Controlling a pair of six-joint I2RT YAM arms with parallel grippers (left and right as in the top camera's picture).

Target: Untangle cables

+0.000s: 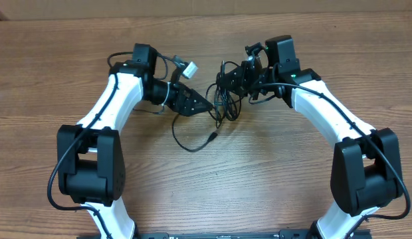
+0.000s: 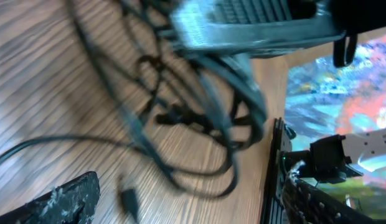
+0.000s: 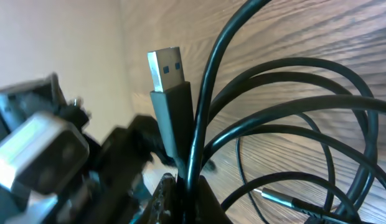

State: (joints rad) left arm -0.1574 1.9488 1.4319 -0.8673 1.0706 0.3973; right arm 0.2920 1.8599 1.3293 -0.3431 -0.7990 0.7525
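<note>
The cables [image 1: 226, 99] are a bunch of thin black cords in the middle of the table. One loop [image 1: 186, 143] trails toward the front and ends in a small plug [image 1: 212, 137]. My right gripper [image 1: 240, 78] is shut on several strands [image 3: 188, 180] at the top of the bunch. A USB plug [image 3: 171, 93] sticks up beside its fingers. My left gripper [image 1: 205, 106] points at the bunch from the left and is open. Both of its fingers [image 2: 65, 199] show in the blurred left wrist view, with nothing in the jaws and the cables [image 2: 199, 124] lying just ahead.
A white-faced camera sits on the left arm's wrist. Both arm bases [image 1: 93, 166] [image 1: 365, 169] stand near the table's front corners. The left wrist view shows the table edge [image 2: 273, 155] and equipment beyond it.
</note>
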